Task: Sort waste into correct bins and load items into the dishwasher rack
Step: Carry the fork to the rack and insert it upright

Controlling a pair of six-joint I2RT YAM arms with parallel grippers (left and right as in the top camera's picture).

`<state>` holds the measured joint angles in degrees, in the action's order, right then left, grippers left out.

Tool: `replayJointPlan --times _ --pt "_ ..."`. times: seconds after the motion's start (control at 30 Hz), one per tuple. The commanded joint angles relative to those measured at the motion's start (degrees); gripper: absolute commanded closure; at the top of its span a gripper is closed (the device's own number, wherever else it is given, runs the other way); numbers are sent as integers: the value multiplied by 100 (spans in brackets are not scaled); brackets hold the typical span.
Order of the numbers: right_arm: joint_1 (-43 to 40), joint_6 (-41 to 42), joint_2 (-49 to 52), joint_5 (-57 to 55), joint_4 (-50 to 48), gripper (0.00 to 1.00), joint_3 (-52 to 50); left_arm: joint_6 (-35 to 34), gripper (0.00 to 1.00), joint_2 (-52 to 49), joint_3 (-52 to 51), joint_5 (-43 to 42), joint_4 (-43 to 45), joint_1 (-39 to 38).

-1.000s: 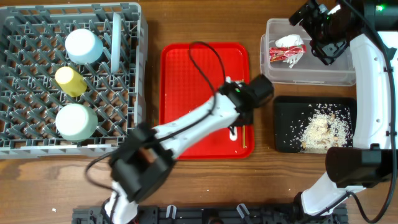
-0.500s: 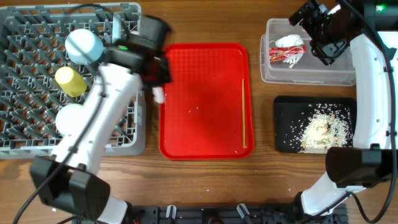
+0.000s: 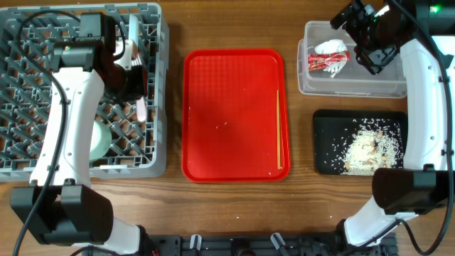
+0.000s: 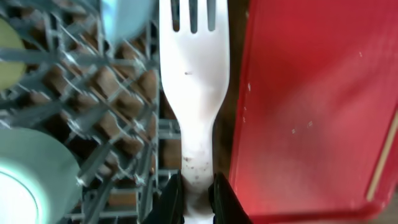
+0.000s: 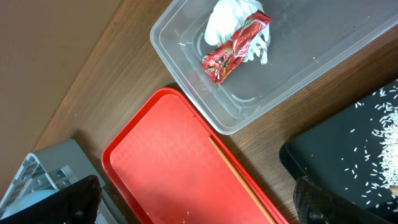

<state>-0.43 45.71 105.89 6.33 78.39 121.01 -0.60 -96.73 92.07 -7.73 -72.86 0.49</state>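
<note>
— What is cut off or covered?
— The dishwasher rack [image 3: 43, 153], at the worktop's far left corner, is largely covered from above by the left arm. The red tray [image 3: 234, 114] at mid-worktop is seen whole. The clear tub [image 3: 355, 84] in the far right corner is overlapped by the right arm.
— And the black tray [image 3: 325, 142]?
— It is set just nearer than the tub, with rice scraps [image 3: 370, 148] heaped in it. The wrapper [image 3: 328, 57] is lying in the tub.
— The dishes?
— The pale green bowl [image 4: 31, 180], light blue plate [image 4: 127, 18] and yellow cup [image 4: 5, 43] are clipped at the wrist view's edges.
— The hands?
— The left hand [image 4: 196, 199] is pinched narrowly on the white fork [image 4: 193, 93] over the rack's right side. The right hand [image 5: 196, 186] is spread wide and holds nothing. The chopsticks [image 3: 278, 128] are laid along the red tray's right side, but their number cannot be told.
</note>
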Motion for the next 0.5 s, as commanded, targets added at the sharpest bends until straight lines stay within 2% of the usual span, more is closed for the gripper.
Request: replayJointPlan --times 0.0,0.17,0.47 --pt "7 -57 -13 -96 -11 0 37 317 93 7 -105 -273 -295 22" --pt "7 -57 -13 -96 -11 0 37 -144 89 7 -433 57 -389 22" --pt "7 -57 -13 -96 -11 0 37 -184 80 4 -839 201 -173 28"
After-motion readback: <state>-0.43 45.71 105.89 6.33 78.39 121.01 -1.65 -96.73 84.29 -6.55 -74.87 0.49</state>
